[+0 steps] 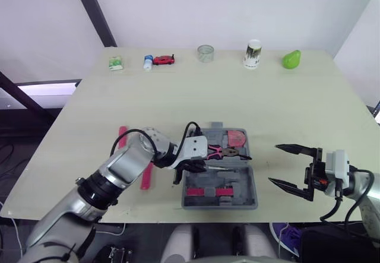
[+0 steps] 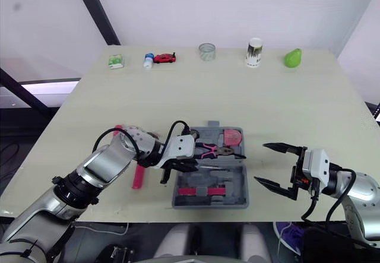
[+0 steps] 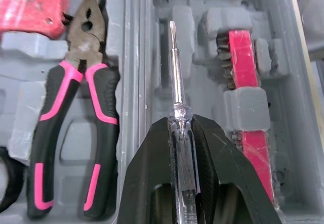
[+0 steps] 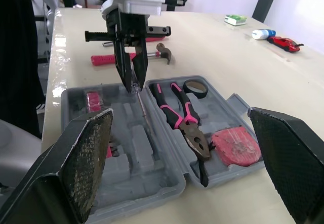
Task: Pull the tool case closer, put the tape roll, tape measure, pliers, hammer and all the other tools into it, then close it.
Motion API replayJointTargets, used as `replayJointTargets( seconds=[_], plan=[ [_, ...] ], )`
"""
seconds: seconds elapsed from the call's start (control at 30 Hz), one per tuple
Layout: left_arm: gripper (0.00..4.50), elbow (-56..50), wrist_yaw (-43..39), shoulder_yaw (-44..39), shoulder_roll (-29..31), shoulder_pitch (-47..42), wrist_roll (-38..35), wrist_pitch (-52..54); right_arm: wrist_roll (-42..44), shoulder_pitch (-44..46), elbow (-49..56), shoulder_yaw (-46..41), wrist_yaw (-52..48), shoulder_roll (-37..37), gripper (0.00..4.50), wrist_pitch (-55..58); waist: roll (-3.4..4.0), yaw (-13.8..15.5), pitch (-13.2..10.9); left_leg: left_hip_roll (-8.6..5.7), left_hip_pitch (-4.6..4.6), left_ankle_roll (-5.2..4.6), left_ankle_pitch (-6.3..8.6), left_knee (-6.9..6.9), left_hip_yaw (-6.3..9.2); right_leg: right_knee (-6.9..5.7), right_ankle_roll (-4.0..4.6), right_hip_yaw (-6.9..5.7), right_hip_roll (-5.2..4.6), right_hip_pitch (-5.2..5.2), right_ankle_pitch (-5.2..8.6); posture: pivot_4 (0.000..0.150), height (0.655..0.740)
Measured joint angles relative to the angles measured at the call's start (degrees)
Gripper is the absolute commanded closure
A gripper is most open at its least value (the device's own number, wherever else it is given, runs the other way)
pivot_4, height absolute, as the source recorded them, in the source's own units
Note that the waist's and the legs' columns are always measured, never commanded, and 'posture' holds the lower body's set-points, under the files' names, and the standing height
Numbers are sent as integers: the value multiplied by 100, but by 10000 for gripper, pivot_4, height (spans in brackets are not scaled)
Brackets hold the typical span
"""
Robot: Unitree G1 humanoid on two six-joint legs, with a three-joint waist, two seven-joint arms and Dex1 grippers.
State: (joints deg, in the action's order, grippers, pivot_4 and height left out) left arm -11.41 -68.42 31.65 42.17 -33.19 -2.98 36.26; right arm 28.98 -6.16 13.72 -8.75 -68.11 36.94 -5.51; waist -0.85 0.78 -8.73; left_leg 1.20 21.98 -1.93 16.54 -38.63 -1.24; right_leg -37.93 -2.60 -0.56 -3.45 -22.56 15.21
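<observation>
1. Two end effectors are over the bench (image 1: 237, 97). The grey tool case (image 1: 250, 186) lies open near the front edge, between them.
2. The left end effector (image 3: 180, 128) is above the near half of the case. Its fingers are closed on the clear handle of a screwdriver (image 3: 174, 72).
3. The screwdriver's shaft points along a groove in that half, just beside the hinge. I cannot tell if the blade touches the plastic.
4. A red bit holder (image 3: 243, 57) sits in the same half, on the other side of the shaft.
5. The far half holds the pliers (image 3: 101, 102) (pink and black handles), lying flat in their recess.
6. The red tape measure (image 1: 236, 138) is in the right far corner of that half, near the pliers' nose.
7. The black tape roll (image 4: 196, 93) is also in the far half, at the handle end of the pliers.
8. The hammer (image 4: 116, 59), with a red handle, lies on the bench to the left of the case, partly behind the left arm.
9. The right end effector (image 1: 274, 164) hovers right of the case, apart from it. Its fingers are spread wide and hold nothing.
</observation>
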Motion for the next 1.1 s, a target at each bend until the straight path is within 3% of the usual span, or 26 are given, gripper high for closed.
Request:
replayJointTargets(
  seconds=[1.1],
  plan=[
    [44228, 374, 70, 493, -676, -366, 658, 479, -79, -179, 140, 123, 274, -123, 0, -117, -1, 3, 0, 0, 3, 0, 0, -14, 1, -5, 0, 1, 1, 1, 0, 1500, 7400]
  ],
)
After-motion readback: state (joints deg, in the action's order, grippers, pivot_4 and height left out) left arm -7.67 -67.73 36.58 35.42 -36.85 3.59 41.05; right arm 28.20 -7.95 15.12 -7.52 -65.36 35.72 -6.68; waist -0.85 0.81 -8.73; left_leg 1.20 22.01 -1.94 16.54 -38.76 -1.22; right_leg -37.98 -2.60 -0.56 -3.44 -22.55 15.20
